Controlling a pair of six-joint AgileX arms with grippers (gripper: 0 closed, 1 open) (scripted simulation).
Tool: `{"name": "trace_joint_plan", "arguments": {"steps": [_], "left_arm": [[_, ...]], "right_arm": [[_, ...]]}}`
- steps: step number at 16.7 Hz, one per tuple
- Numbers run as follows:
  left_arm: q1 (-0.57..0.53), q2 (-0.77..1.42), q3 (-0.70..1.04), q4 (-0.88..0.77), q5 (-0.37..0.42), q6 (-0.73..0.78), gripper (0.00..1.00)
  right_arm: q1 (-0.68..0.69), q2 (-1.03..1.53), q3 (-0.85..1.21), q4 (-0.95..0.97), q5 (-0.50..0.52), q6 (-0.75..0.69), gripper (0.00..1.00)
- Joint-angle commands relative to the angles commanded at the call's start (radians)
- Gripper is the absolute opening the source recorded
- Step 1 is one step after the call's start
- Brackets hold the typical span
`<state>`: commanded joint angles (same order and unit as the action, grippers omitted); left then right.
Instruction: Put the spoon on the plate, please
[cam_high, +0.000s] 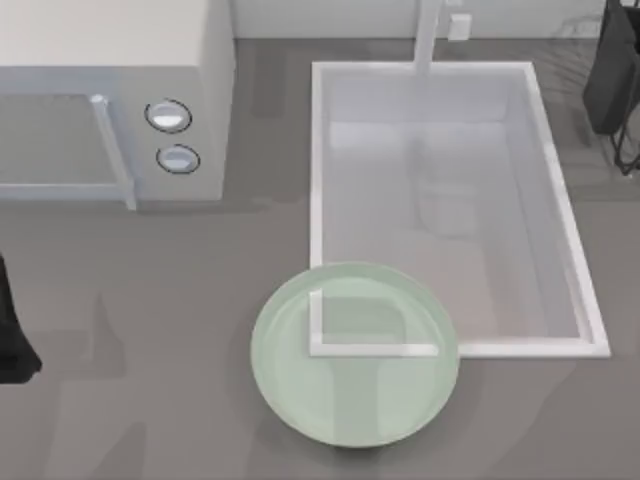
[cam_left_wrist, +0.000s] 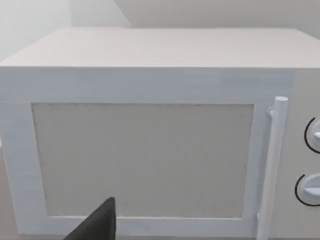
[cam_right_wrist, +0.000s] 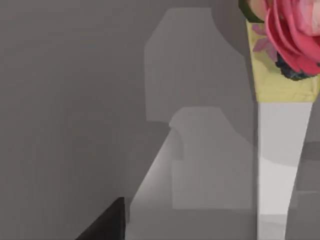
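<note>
Matte black AgileX left arm (cam_high: 12, 335): blocky

The microwave (cam_high: 110, 100) and the left arm are cut off by frame edges.

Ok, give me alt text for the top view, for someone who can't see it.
A pale green plate sits at the table's near edge, overlapping the corner of a white sink. A white microwave stands at upper left. The left arm is at the far left edge.

Left arm (cam_high: 12, 340) at edge
</note>
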<state>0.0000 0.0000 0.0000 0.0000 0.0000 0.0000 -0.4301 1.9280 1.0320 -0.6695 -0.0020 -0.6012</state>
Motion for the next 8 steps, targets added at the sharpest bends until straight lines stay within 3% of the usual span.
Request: {"name": "trace_joint_plan", "arguments": {"steps": [4, 8], "left_arm": [[0.000, 0.000, 0.000, 0.000, 0.000, 0.000, 1.00], [0.000, 0.000, 0.000, 0.000, 0.000, 0.000, 1.00]], "right_arm": [[0.000, 0.002, -0.002, 0.003, 0.000, 0.000, 1.00], [0.000, 0.002, -0.002, 0.003, 0.000, 0.000, 0.70]]}}
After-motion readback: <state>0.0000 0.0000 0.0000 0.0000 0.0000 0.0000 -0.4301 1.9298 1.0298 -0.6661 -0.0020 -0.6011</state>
